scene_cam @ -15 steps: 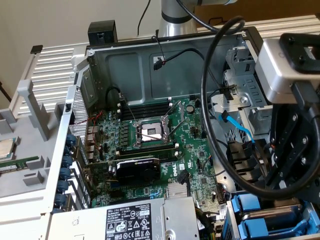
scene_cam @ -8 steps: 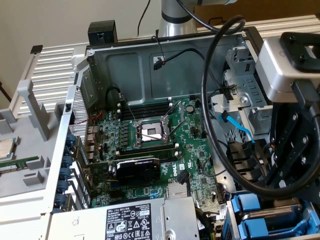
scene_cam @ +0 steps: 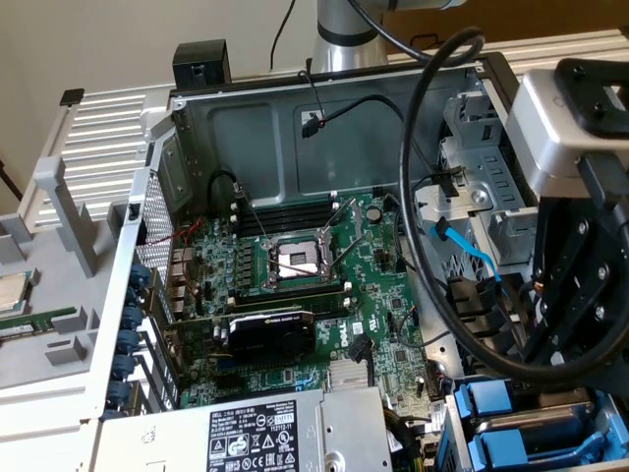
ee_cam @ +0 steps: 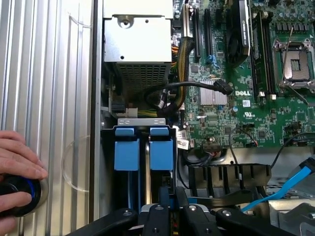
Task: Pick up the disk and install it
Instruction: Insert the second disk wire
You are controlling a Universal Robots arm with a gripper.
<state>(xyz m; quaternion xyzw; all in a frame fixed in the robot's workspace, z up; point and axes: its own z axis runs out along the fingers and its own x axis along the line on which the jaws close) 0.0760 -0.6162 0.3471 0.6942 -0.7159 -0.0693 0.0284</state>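
Observation:
Two blue drive carriers stand edge-up, side by side, in the drive bay. The one nearer the motherboard looks like the disk [ee_cam: 161, 153], seated in the bay beside the other carrier [ee_cam: 127, 153]. Its metal body shows in part and its label is hidden. My gripper [ee_cam: 172, 214] hangs just over that end of the bay, its black fingers [ee_cam: 158, 212] drawn close with a sliver of blue carrier between them. In the exterior view the gripper [scene_cam: 555, 354] hovers at the right above the blue carrier tops [scene_cam: 489, 401].
The open computer case holds the motherboard [scene_cam: 324, 295], an empty processor socket [ee_cam: 300, 59], a graphics card [scene_cam: 270, 334] and the power supply [ee_cam: 138, 44]. A thick black cable [scene_cam: 423, 246] loops beside the gripper. A light blue cable [ee_cam: 285, 184] lies near the bay. A hand [ee_cam: 17, 162] rests on a black knob outside the case.

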